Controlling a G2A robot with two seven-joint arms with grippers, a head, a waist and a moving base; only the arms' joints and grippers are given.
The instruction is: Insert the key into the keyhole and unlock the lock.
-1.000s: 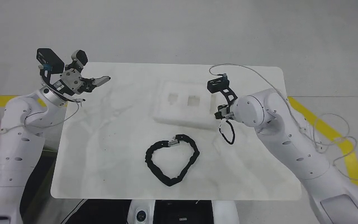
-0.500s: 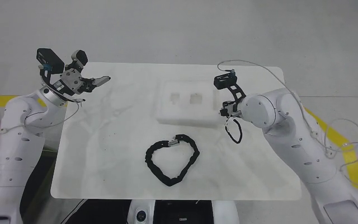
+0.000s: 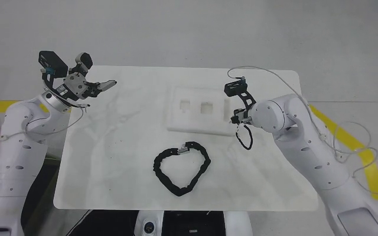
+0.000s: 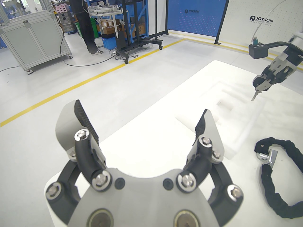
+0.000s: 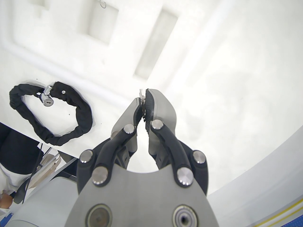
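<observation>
A black fabric-covered chain lock [image 3: 177, 183] lies in a loop on the white table [image 3: 112, 159], its silver lock cylinder [image 3: 183, 149] at the top of the loop. In the right wrist view the cylinder [image 5: 48, 100] faces the camera with its keyhole showing. My right gripper [image 5: 142, 101] is shut on a small metal key [image 5: 141, 95] and hangs above the right end of the foam tray [image 3: 177, 123]. The key's tip [image 4: 253, 98] points down below that gripper [image 4: 258, 87]. My left gripper [image 4: 142, 121] is open and holds nothing, at the table's far left corner [image 3: 107, 85].
The white foam tray [image 5: 59, 55] has rectangular recesses; a small metal ring [image 5: 103, 3] lies in one. A black cable loop [image 3: 243, 137] hangs under the right wrist. Bare tabletop lies between the tray and the chain.
The right arm drifted a little to the right with the key, then edged back toward the tray. The left arm and the chain have not moved.
</observation>
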